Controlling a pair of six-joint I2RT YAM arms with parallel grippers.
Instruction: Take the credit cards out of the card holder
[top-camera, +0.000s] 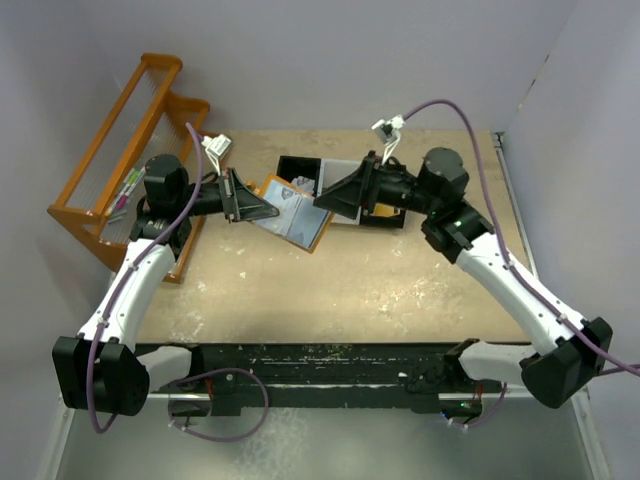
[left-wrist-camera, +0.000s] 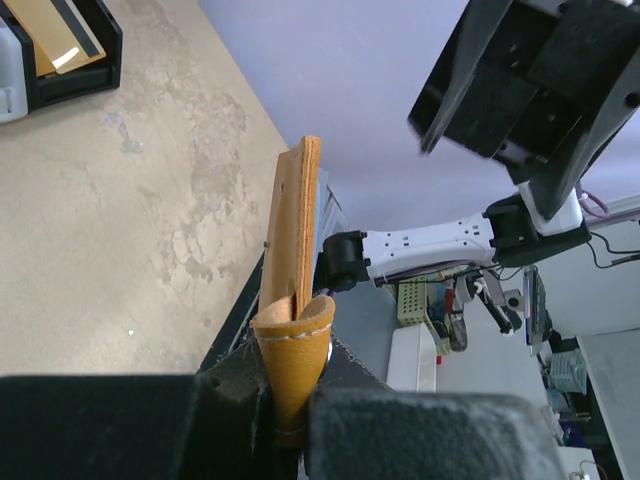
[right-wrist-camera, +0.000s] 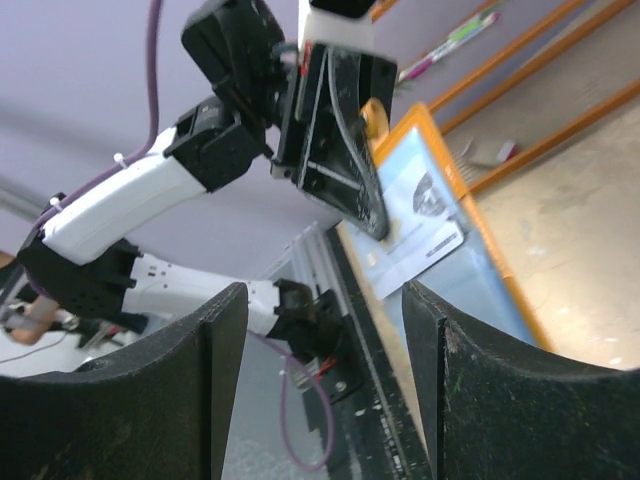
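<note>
The tan-orange card holder (top-camera: 300, 222) is held open above the table, its pale blue-grey inside facing up. My left gripper (top-camera: 268, 210) is shut on its snap-tab end. In the left wrist view the holder (left-wrist-camera: 297, 220) stands edge-on, its tab pinched at the gripper (left-wrist-camera: 290, 400). My right gripper (top-camera: 322, 200) is open and empty, just right of the holder. In the right wrist view its fingers (right-wrist-camera: 440, 400) stand wide apart at the gripper (right-wrist-camera: 322, 305). A pale card with a printed picture (right-wrist-camera: 420, 215) lies in the holder (right-wrist-camera: 475, 290). A tan card with a dark stripe (left-wrist-camera: 60, 35) lies in the tray.
The black three-compartment tray (top-camera: 298, 168) stands behind the grippers at the table's back and shows in the left wrist view (left-wrist-camera: 100, 72). An orange wire rack (top-camera: 110, 160) with pens stands at the back left. Walls close in the back and both sides.
</note>
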